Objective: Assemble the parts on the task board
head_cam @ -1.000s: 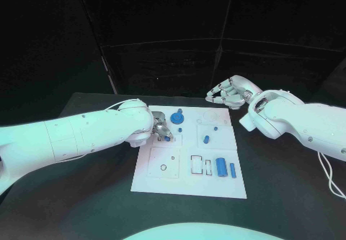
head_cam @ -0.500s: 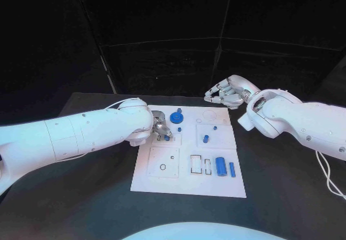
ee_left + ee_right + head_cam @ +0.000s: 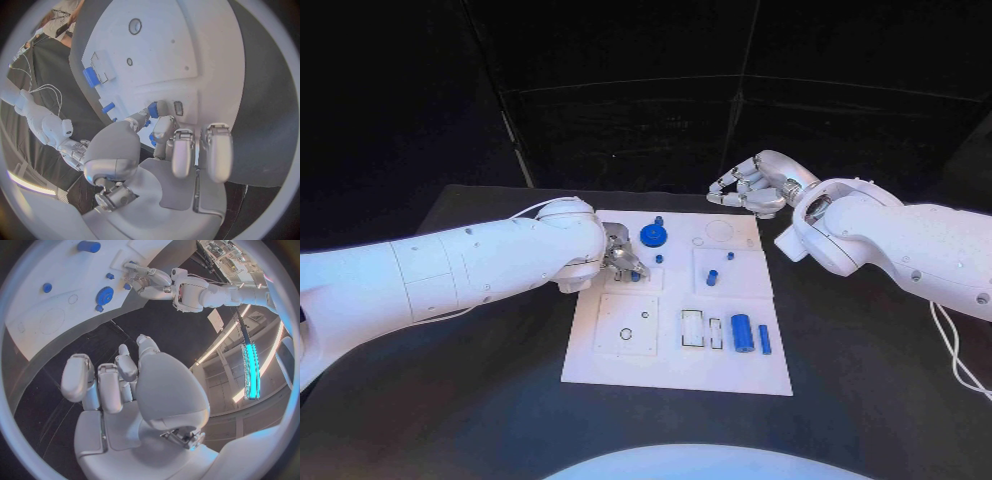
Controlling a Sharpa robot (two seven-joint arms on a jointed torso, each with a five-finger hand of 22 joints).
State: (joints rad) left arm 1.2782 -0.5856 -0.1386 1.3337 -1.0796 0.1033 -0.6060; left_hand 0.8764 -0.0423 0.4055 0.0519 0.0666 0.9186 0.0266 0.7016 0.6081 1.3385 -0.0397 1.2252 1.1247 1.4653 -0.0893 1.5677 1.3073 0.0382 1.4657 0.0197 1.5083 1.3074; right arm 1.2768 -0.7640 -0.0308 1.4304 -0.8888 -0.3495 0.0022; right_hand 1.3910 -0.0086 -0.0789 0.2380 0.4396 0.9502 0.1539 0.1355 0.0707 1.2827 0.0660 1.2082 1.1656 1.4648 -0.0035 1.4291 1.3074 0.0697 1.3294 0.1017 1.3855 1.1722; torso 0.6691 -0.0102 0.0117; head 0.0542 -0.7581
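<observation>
Head view: the left hand (image 3: pixel 620 256) is lowered over the board (image 3: pixel 678 375), its fingertips closed on a small blue peg (image 3: pixel 633 276) at the board's left side. The right hand (image 3: pixel 754 186) is held curled and empty beyond the far edge.

Left wrist view: the peg (image 3: pixel 152 110) is pinched between thumb and finger. It is judged light, rigid and smooth, best taken across its sides.

Right wrist view: the curled fingers (image 3: pixel 77 377) hold nothing. No writing can be read.
</observation>
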